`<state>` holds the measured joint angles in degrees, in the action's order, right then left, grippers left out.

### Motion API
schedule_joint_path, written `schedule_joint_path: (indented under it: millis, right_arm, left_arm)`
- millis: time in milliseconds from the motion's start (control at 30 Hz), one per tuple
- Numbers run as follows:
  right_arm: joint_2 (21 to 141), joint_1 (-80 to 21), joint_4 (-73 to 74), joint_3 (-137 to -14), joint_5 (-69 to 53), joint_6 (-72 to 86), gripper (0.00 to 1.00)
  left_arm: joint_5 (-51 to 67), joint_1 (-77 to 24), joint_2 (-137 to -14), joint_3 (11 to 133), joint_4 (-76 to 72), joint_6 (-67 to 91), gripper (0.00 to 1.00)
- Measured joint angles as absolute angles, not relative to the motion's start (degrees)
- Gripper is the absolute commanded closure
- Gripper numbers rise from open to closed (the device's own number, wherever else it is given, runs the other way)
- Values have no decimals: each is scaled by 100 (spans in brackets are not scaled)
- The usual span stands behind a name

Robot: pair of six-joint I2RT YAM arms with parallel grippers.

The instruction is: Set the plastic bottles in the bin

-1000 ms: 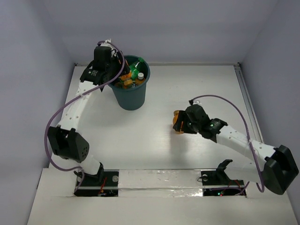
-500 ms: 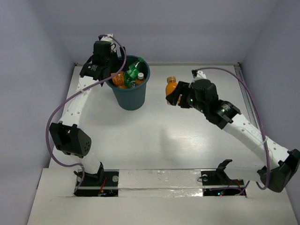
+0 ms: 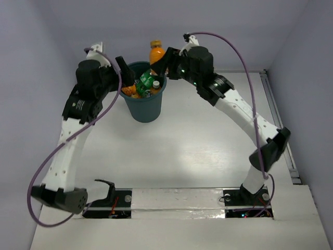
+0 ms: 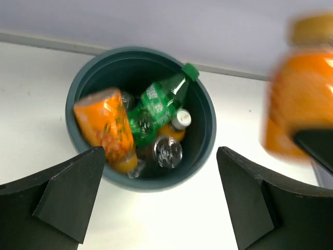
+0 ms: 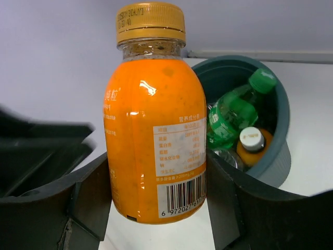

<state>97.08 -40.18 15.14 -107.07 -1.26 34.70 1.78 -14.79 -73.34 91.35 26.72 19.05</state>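
Right gripper grasps orange bottle over far rim of bin. Left gripper spread, empty, alongside. Risk: early release clips rim, bottle lands outside.

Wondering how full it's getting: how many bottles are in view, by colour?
Orange: 3, the held bottle, plus the labelled bottle and white-capped bottle in the bin
Green bottle: 1
Clear bottle: 1
Total: 5 in view; more may be hidden.
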Motion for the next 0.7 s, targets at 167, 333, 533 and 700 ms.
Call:
schedule_joint_path:
  millis: [167,333,533,700]
  right_arm:
    - [11043,-4191,1697,-12138,-200,3424,45]
    - [11922,-4368,2145,-12964,-178,3332,32]
    - [12123,-4434,2628,-13017,8,3321,13]
    - [12033,-4434,2679,-13047,261,3317,8]
  left_arm:
    - [10,-1450,-6224,8176,2650,2196,14]
    - [-558,-1452,-5686,8009,2969,2303,13]
    - [-954,-1494,-5290,8009,3116,2314,12]
    - [-1085,-1531,-5306,8014,3118,2314,12]
